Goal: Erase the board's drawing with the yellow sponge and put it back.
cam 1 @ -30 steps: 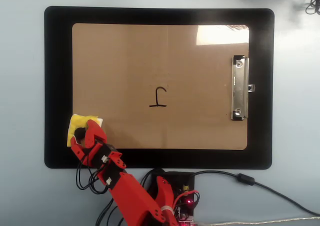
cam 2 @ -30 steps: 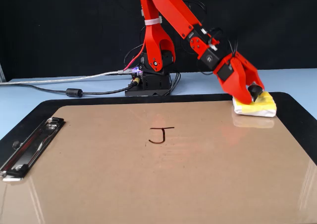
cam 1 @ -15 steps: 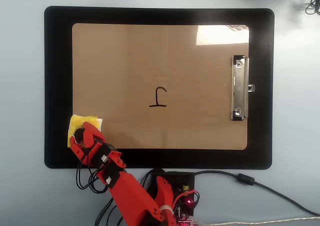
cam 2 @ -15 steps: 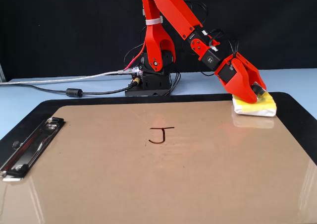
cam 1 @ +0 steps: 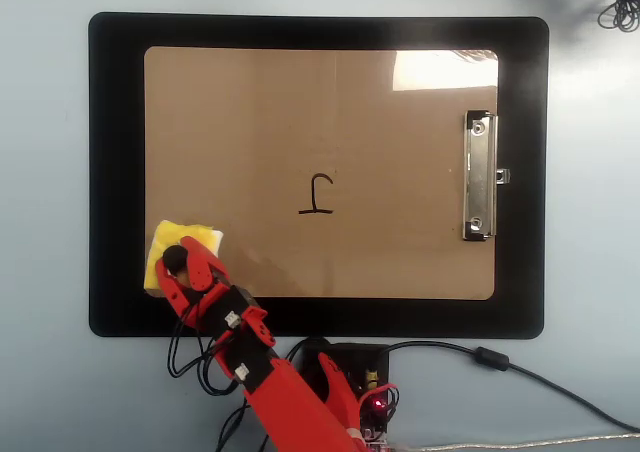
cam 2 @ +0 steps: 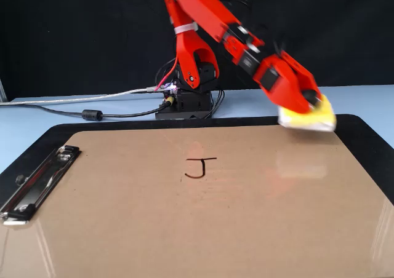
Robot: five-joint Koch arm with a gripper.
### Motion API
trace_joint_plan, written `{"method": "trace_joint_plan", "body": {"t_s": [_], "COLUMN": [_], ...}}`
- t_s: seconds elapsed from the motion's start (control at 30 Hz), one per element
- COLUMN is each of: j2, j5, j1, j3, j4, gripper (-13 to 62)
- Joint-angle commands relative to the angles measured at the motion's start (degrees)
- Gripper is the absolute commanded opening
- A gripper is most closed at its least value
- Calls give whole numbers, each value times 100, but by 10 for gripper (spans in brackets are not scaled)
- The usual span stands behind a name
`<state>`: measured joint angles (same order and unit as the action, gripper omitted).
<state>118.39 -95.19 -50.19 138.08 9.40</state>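
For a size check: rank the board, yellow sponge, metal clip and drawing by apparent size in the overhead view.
1. board
2. yellow sponge, partly hidden by the gripper; the metal clip looks comparable, so unranked
3. drawing

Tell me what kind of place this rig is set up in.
Probably a hobby desk or lab bench: a pale blue table, a black backdrop behind the arm, and loose cables beside a clipboard.

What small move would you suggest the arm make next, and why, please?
Probably carry the sponge toward the drawing near the middle of the board and lower it there. The gripper has its jaws closed on the sponge, which appears lifted clear of the board's corner, and the mark is still unerased.
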Motion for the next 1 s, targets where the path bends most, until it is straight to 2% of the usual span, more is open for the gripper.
{"method": "trace_joint_plan", "body": {"t_s": [0.0, 0.13, 0.33, 0.5, 0.7, 0.83, 0.97], "j2": [1274, 1626, 1125, 914, 510, -765, -2338], "j5": [-9, 765, 1222, 1213, 1178, 1187, 1178], "j1": [686, 2593, 4579, 4658, 4685, 4685, 4772], "j3": [-193, -413, -290, 281, 1485, 1292, 70], "j4": [1749, 3032, 2470, 1863, -422, -1239, -1687], "gripper": [-82, -82, -82, -83, -82, -82, -82]}}
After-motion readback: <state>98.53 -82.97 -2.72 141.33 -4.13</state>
